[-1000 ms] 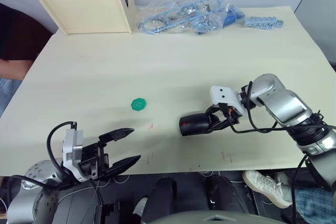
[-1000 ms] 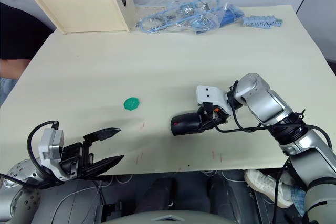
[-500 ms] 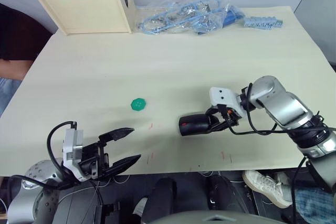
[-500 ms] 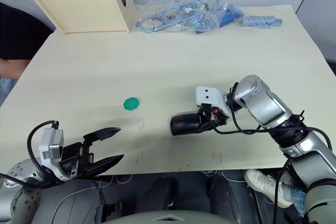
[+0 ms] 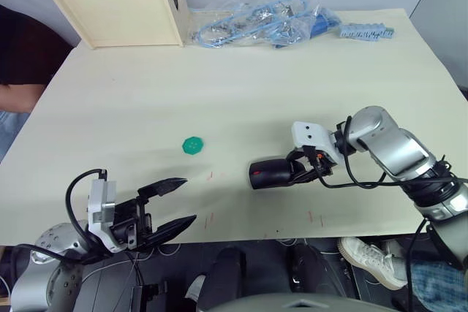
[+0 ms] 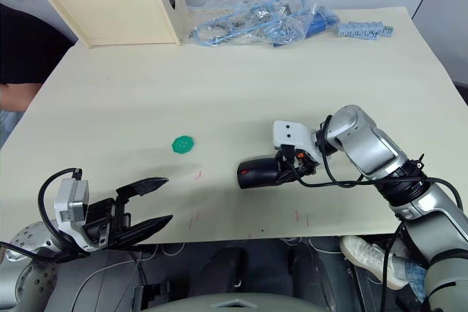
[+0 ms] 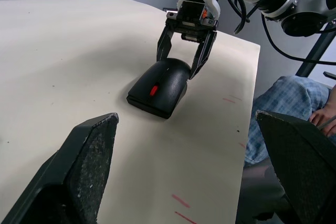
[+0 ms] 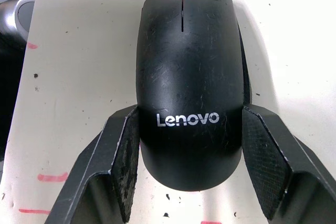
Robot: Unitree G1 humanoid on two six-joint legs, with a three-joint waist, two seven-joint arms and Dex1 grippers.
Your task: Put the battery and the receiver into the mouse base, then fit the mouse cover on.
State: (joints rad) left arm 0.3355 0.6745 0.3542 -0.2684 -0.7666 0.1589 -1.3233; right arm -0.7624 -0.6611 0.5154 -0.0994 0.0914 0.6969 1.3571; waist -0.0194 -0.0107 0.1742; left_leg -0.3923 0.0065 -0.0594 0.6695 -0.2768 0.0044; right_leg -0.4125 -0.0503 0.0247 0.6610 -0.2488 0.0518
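On pale table (image 5: 241, 85), wooden box (image 5: 121, 12), plastic bags (image 5: 256, 23)

One assembled black mouse (image 5: 272, 174), one green disc (image 5: 192, 145), one wooden box (image 5: 121, 12), one bagged blue cable bundle (image 5: 259, 21), one blue connector strip (image 5: 365, 31).

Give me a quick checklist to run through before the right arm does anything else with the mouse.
1. Cover on the mouse: ok, the black shell with white lettering sits over the body, red wheel showing at the front.
2. Cover fully seated all round: cannot tell, the seam is not visible on every side.
3. Right gripper around the mouse's rear end: ok, one finger on each side.
4. Fingers actually pressing the mouse: ok, they sit against it on both sides.
5. Mouse flat on the table: ok.
6. Left gripper out of the way: ok, open at the near table edge, apart from the mouse.
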